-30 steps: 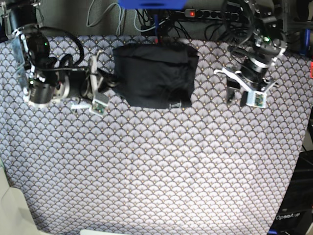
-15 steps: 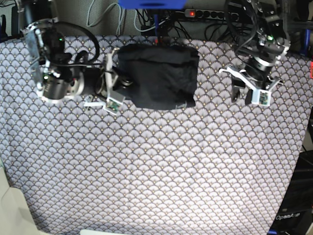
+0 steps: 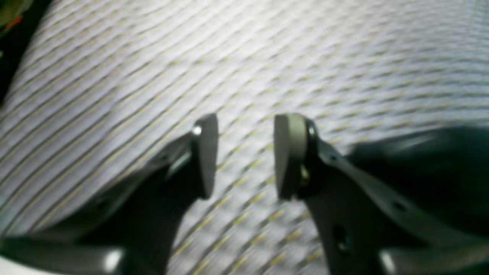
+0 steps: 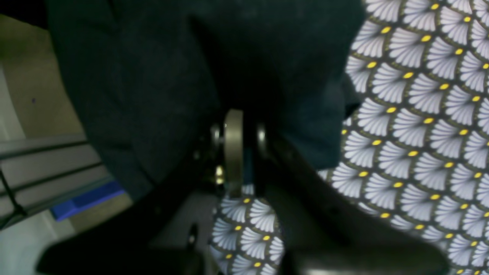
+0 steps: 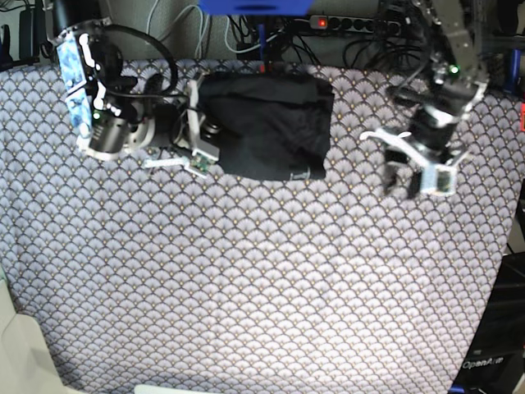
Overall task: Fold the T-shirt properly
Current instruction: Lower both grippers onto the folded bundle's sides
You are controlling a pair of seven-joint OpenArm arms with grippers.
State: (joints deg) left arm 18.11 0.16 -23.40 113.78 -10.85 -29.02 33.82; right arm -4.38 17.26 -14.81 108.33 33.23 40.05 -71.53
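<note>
Clamped on the left edge of the T-shirt (image 5: 271, 123), the right gripper (image 4: 244, 152) is seen with dark cloth pinched between its nearly closed pads. Compared with a second ago, this arm has been moved slightly sideways, and the folded bundle has been pushed narrower and closer to the far edge of the tablecloth (image 5: 262, 279). The left gripper (image 5: 408, 168) is held with its fingers apart and nothing between them, hovering over bare pattern well to the other side of the shirt; it has been moved slightly nearer the camera. Cables and a power strip (image 5: 361, 25) are seen behind the table.
</note>
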